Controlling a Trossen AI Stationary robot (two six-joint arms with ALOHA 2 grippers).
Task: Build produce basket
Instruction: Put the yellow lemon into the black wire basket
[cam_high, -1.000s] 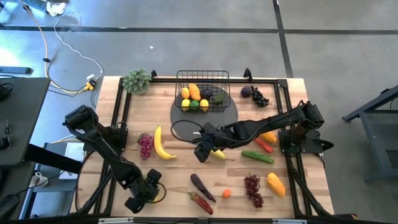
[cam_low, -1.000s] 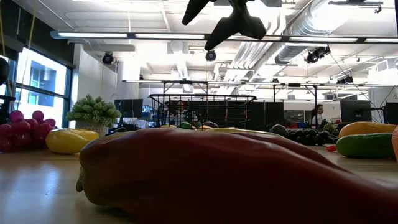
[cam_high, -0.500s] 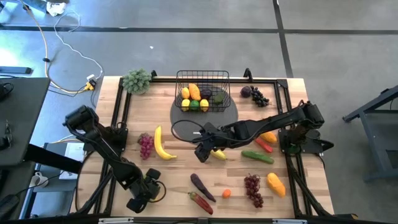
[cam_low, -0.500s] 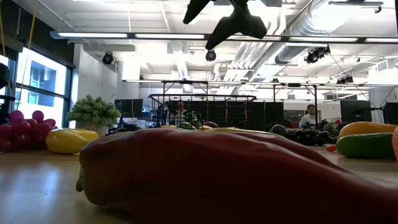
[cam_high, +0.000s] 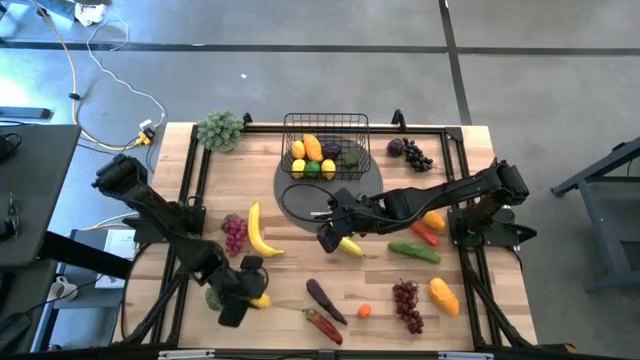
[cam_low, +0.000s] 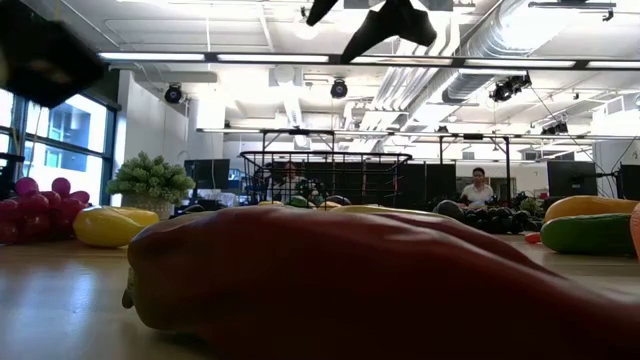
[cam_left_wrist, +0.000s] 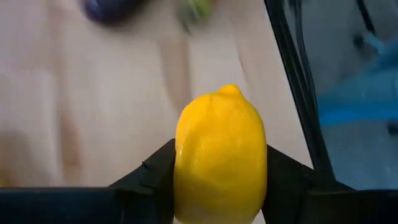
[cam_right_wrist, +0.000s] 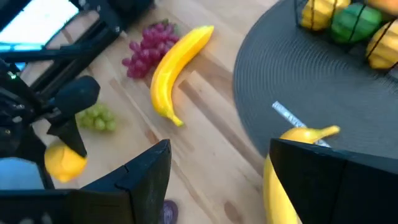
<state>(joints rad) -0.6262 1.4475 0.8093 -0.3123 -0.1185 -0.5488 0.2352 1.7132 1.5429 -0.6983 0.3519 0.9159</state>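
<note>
A wooden desk (cam_high: 290, 300) is seen from straight above, with toy produce scattered across it and a robot arm on each side.

At the near left corner, the left gripper (cam_high: 245, 295) hangs over the desk. Its fingers (cam_left_wrist: 155, 171) are clenched on a yellow lemon (cam_left_wrist: 221, 155), which the wrist camera shows clamped on both sides. Pale green grapes (cam_right_wrist: 98, 118) lie just beside it. Farther in on the left are purple-red grapes (cam_high: 234, 233) and a long banana (cam_high: 258, 232).

At the far middle, the black wire basket (cam_high: 326, 121) stands on a round dark mat (cam_high: 290, 180). It already holds lemons, an orange fruit, something green and something dark.

Just right of centre, the right gripper (cam_high: 335, 228) hovers at the near edge of the mat, over a second banana (cam_high: 351, 246). Its fingers (cam_right_wrist: 146, 168) are spread apart and grasp nothing; whether they already straddle that banana is hard to judge.

Farther right lie a cucumber (cam_high: 414, 252), a red pepper (cam_high: 424, 234), red grapes (cam_high: 406, 303), a mango (cam_high: 444, 296) and, at the far right, dark grapes (cam_high: 416, 157).

The step in hand appears to be a pickup just made: the lemon is gripped, well apart from the basket. The next move likely calls for carrying it far and rightward over the basket's tall rim before letting go, keeping clear of the right arm.
</note>
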